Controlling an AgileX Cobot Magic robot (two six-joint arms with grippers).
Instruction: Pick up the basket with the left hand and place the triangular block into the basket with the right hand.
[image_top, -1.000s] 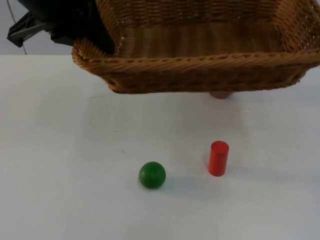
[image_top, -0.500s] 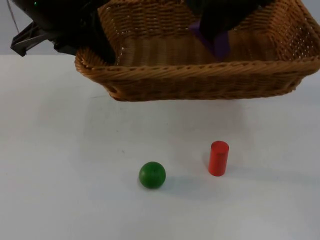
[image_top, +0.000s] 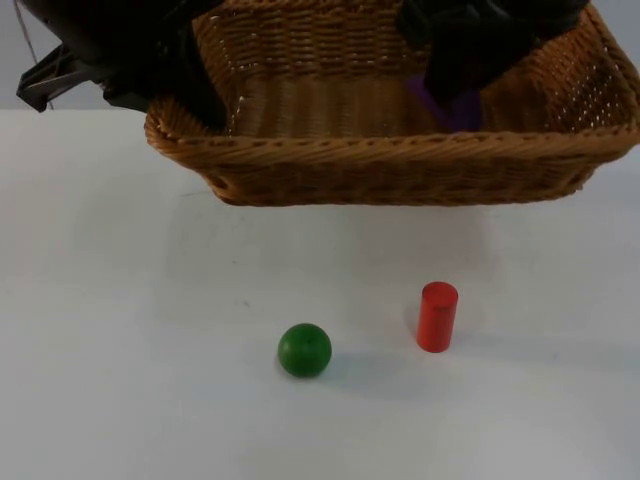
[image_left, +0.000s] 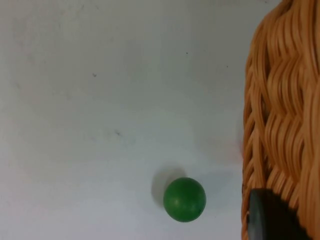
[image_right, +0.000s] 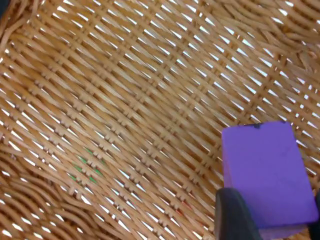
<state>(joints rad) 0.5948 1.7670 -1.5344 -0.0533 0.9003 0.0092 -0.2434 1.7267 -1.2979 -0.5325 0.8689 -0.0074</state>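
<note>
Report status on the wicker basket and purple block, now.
Left gripper clamped on woven wicker basket rim, basket off the table. Right gripper inside basket, shut on purple triangular block. Nothing in the way.

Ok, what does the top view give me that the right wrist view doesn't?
Top view alone: the left end effector gripping the wicker basket by its rim, held above the table, plus the green ball and red cylinder standing apart. Right wrist view alone: the right end effector clamped on the purple block. Both show block and basket floor.
</note>
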